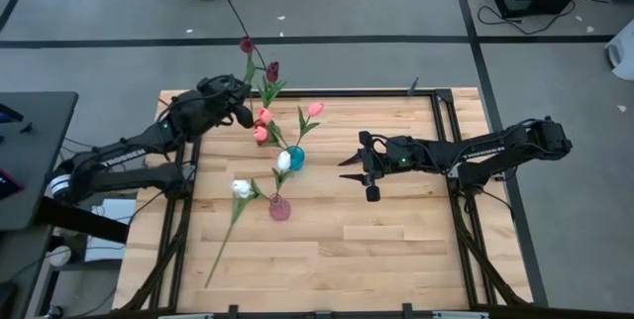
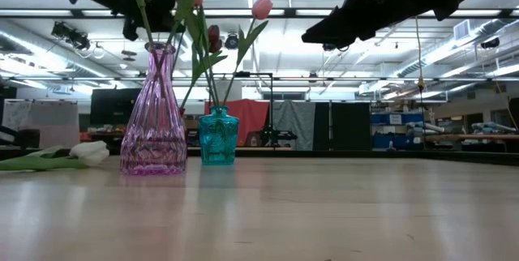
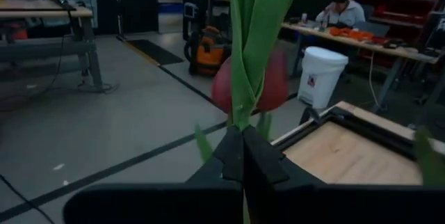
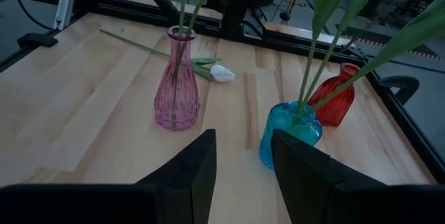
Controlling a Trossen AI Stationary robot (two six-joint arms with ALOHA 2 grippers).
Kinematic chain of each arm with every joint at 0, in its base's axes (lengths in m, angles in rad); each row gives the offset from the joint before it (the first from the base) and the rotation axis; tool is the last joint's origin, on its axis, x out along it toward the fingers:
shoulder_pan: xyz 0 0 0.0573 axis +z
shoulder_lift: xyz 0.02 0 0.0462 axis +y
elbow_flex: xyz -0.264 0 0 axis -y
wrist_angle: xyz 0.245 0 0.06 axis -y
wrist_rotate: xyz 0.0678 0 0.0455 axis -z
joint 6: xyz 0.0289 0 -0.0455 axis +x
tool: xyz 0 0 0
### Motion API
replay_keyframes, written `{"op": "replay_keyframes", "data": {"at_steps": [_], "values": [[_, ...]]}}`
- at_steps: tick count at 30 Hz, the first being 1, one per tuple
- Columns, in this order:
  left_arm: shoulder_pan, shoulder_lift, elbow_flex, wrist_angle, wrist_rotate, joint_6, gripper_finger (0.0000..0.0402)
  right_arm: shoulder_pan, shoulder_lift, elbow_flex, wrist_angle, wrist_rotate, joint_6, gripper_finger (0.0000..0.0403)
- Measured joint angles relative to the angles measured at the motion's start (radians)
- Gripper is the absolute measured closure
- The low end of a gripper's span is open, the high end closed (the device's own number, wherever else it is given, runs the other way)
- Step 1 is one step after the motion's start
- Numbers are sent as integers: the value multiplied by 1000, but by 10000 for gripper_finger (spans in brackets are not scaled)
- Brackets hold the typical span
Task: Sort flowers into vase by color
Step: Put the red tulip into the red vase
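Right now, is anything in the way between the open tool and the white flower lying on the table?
Yes. The pink vase stands on the table between the right tool and the white tulip lying beyond it. The blue vase stands off to the side.

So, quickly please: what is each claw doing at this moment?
Left claw: closed on a flower stem.
Right claw: open, holding nothing, above the table.

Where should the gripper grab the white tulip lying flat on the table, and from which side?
Probably on the bare stem of the white tulip, below the leaves, coming straight down from above. It lies flat, its bud close to the pink vase, while the long stem runs clear towards the table's near edge.
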Motion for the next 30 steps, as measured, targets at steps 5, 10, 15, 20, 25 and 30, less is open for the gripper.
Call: {"op": "replay_keyframes", "data": {"at_steps": [5, 10, 15, 20, 25, 30], "values": [[49, 22, -32, 105, 51, -1, 401, 0, 0, 0, -8, 0, 0, 253], [82, 63, -69, 185, 87, -20, 401, 0, 0, 0, -10, 8, 1, 253], [87, 94, -107, 208, 96, -29, 401, 0, 0, 0, -18, 8, 4, 253], [87, 94, -149, 201, 114, -72, 400, 0, 0, 0, -22, 8, 6, 253], [83, 94, -177, 117, 129, -102, 376, 0, 0, 0, -22, 8, 8, 253], [83, 90, -180, 38, 198, -101, 325, 0, 0, 0, -22, 8, 8, 253]]}}
